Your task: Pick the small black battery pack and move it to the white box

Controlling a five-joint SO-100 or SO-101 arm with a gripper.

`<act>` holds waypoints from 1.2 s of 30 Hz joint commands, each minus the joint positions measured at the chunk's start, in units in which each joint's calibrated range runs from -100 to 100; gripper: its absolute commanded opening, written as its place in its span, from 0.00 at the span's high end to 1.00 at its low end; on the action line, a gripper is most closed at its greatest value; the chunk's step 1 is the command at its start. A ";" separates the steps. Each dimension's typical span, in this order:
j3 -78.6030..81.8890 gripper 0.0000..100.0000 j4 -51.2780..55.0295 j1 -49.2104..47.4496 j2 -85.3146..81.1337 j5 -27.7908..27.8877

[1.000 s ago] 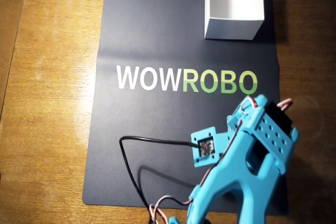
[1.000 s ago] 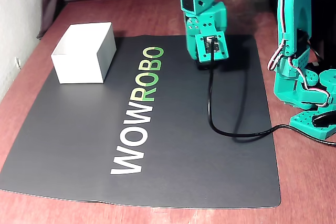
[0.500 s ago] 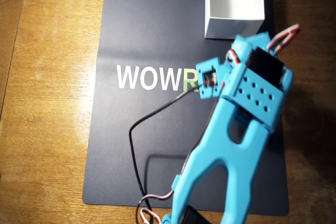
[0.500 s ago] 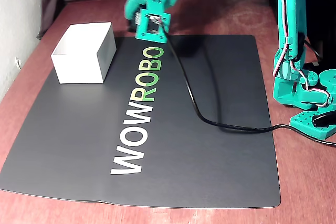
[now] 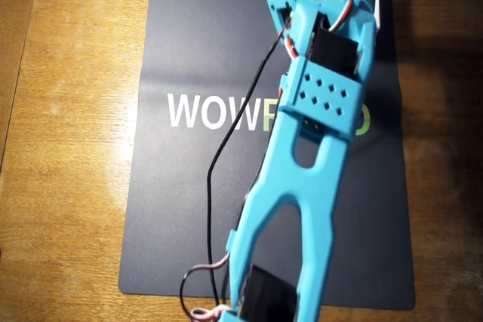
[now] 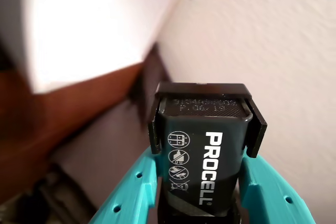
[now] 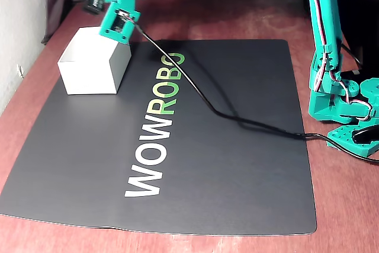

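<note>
Right now I have the tool (image 6: 202, 182) pinching the small black battery pack (image 6: 202, 150), its teal fingers (image 6: 131, 192) pressed against both long sides, the "PROCELL" face towards the wrist camera. In the fixed view the tool (image 7: 95, 1) hangs above the white box (image 7: 95, 66), near its far edge, though I can't be sure the battery sits fully inside the walls, since the overhead view has the arm (image 5: 302, 186) covering nearly all of the box. I'd ease the wrist a little nearer the middle, lower until the pack is below the rim, then spread the fingers slowly so it drops flat. I'd watch the black cable (image 7: 195, 96) trailing over the mat (image 7: 237, 164); it could tug the wrist.
</note>
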 commanded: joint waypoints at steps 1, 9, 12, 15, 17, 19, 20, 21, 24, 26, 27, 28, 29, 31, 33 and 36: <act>-9.83 0.94 -4.22 -2.38 2.66 0.16; -22.80 0.94 -3.78 -2.50 12.65 0.22; -24.61 0.94 -3.78 -1.21 14.93 0.22; -25.06 0.94 -4.22 0.32 16.77 0.22; -25.06 0.94 -4.22 0.90 17.74 0.22; -25.06 0.94 -4.22 1.49 18.53 0.22; -25.06 0.94 -4.22 1.61 18.88 0.22; -25.06 0.94 -4.22 1.61 19.23 0.22; -25.06 0.94 -4.04 1.61 20.28 0.22; -25.06 0.94 -3.69 1.61 21.07 0.22; -25.06 0.94 -3.69 1.61 21.51 0.22; -25.06 0.94 -3.69 1.61 21.86 0.22; -25.06 0.94 -3.69 1.61 22.21 0.22; -25.06 0.94 -3.69 1.61 22.73 0.22; -25.06 0.94 -3.69 1.61 23.26 0.22; -25.06 0.94 -4.22 1.72 24.23 0.22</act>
